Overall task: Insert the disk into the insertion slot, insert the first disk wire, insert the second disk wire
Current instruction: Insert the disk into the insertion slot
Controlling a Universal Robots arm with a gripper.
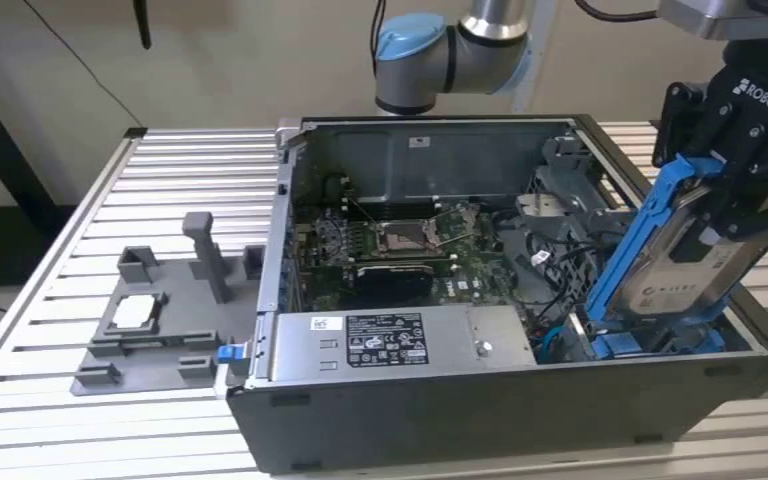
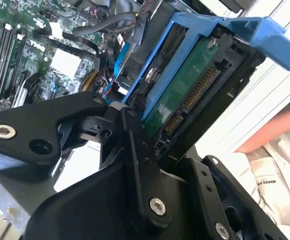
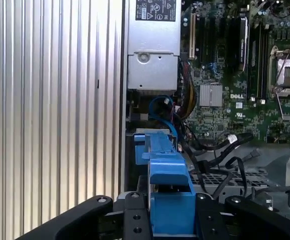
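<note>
Disk (image 1: 684, 268) leans tilted in the exterior view, clamped in the gripper (image 1: 728, 205), its lower end at the slot (image 1: 631, 345) in the case (image 1: 491, 420) corner on the exterior view's right. In the second wrist view, black fingers (image 2: 132, 135) pinch its green underside. In the first wrist view, its blue carrier (image 3: 167, 200) sits between the jaws, near the power supply (image 3: 152, 55).

Open PC case (image 1: 491, 420) sits on slatted metal worktop (image 1: 24, 420), side panel off. Inside: green mobo (image 1: 471, 225), silver labelled PSU box (image 1: 384, 345) along near wall, black cables (image 3: 220, 150). Grey plastic fixture (image 1: 157, 320) lies beside case, exterior view's left.
</note>
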